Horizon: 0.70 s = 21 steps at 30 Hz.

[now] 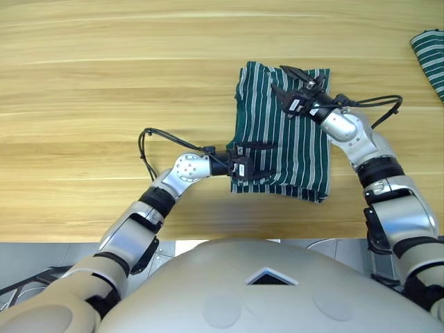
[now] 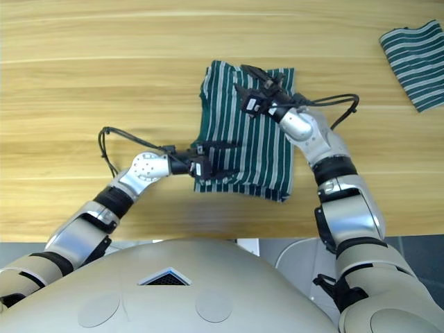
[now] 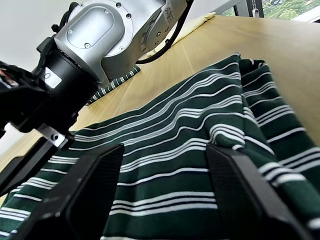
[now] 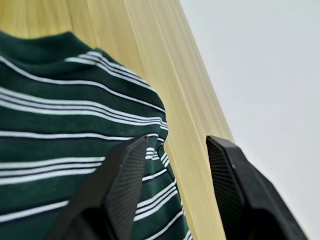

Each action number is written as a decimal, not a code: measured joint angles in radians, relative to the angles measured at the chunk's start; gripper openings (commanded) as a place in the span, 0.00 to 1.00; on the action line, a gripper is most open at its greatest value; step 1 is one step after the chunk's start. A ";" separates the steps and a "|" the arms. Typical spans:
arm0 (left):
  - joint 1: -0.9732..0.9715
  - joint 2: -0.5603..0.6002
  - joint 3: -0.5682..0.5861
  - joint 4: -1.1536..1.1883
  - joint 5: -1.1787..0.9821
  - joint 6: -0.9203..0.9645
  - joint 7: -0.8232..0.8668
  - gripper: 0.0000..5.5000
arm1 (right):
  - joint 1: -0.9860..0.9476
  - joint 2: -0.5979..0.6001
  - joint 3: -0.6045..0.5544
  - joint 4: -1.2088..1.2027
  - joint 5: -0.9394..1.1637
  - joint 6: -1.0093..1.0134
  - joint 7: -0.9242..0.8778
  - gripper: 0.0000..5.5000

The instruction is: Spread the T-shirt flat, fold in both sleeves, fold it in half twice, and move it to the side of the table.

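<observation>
Folding looks well along: dark green T-shirt with thin white stripes lies as a compact, oblong packet on the pale wood-grain desk, toward the robot's right of centre, near the front edge. No sleeves stick out; layered edges show at the near right corner. My read is that the sleeves are in and at least one half-fold is done. Whether the second is finished I cannot tell.

Left gripper sits low over the packet's near left corner, black fingers spread wide, with cloth under the gap and nothing clamped. Right gripper is at the far edge, right of the middle, its ribbed black fingers also parted, straddling the hem and not pinching it.

Next move, as I judge it: both need to close on an edge, catching every layer. They then either carry one side over for a last fold or drag the packet sideways without it unrolling.

Fabric is soft knit, limp, lightly rumpled at the far hem. Desk surface is smooth and matte, so the cloth should slide.

Second striped green cloth lies at the far right edge, well apart.
</observation>
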 measured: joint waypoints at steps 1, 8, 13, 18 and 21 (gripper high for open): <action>-0.007 -0.006 0.000 0.017 -0.001 -0.008 -0.002 0.56 | 0.000 0.000 0.001 0.000 -0.001 0.004 0.003 0.39; 0.011 0.001 -0.010 0.021 -0.039 -0.053 -0.070 0.56 | -0.030 0.016 0.034 0.097 -0.059 0.069 -0.020 0.39; 0.036 0.014 -0.007 -0.013 -0.047 -0.053 -0.090 0.56 | -0.093 0.023 0.070 0.199 -0.119 0.100 -0.093 0.39; 0.054 0.020 -0.001 -0.027 -0.035 -0.054 -0.072 0.56 | -0.111 0.024 0.077 0.226 -0.121 0.100 -0.114 0.39; 0.053 0.020 0.009 -0.032 0.008 -0.070 -0.022 0.56 | -0.097 0.013 0.062 0.166 -0.109 0.076 -0.117 0.39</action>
